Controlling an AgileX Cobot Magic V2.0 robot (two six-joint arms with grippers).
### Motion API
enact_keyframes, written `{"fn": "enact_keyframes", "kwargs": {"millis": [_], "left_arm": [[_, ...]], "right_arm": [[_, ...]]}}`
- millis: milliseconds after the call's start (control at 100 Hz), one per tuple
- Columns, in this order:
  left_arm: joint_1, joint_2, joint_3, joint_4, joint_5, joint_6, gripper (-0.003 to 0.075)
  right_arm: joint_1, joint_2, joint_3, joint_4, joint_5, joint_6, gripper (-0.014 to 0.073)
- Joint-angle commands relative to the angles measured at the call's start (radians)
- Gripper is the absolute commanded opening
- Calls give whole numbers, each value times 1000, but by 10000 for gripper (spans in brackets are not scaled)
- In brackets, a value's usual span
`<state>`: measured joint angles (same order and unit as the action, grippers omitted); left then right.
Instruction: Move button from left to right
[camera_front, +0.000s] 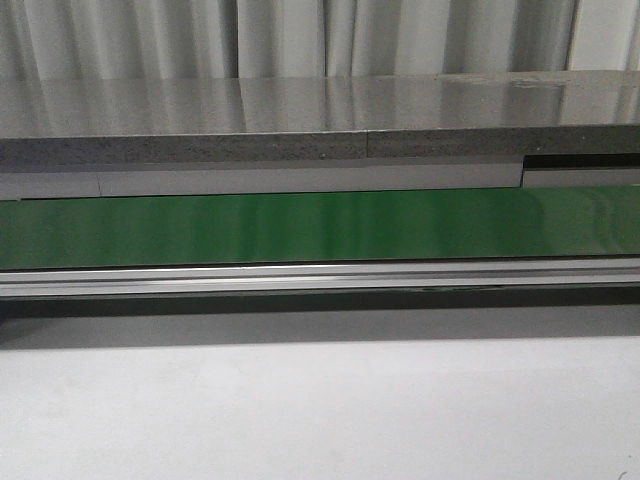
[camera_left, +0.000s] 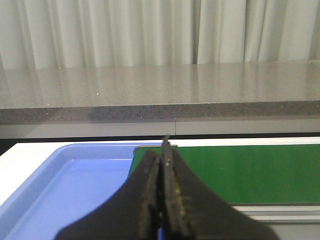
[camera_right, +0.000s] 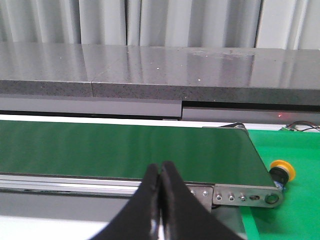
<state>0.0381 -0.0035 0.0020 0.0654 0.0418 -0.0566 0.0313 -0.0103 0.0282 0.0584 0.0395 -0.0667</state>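
Note:
The button (camera_right: 281, 171) shows only in the right wrist view: a yellow-orange round cap on a dark body, lying on its side on a green surface just past the right end of the conveyor belt (camera_right: 125, 147). My right gripper (camera_right: 160, 172) is shut and empty, over the belt's near rail, well to the left of the button. My left gripper (camera_left: 161, 159) is shut and empty, above the left end of the belt (camera_left: 250, 170), beside a blue tray (camera_left: 60, 190). Neither gripper shows in the front view.
The green belt (camera_front: 320, 228) runs across the front view with an aluminium rail (camera_front: 320, 278) in front and a grey stone ledge (camera_front: 300, 125) behind. A white tabletop (camera_front: 320, 410) lies in front. The blue tray holds nothing visible. Cables (camera_right: 300, 127) lie at the far right.

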Motion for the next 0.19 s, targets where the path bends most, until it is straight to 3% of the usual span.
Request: {"fn": "enact_keyframes", "kwargs": {"millis": [0, 180], "left_arm": [[1, -30, 46, -3, -74, -10, -21], [1, -30, 46, -3, -74, -10, -21]], "right_arm": [[-1, -19, -18, -9, -77, 1, -89], [-1, -19, -18, -9, -77, 1, -89]]}}
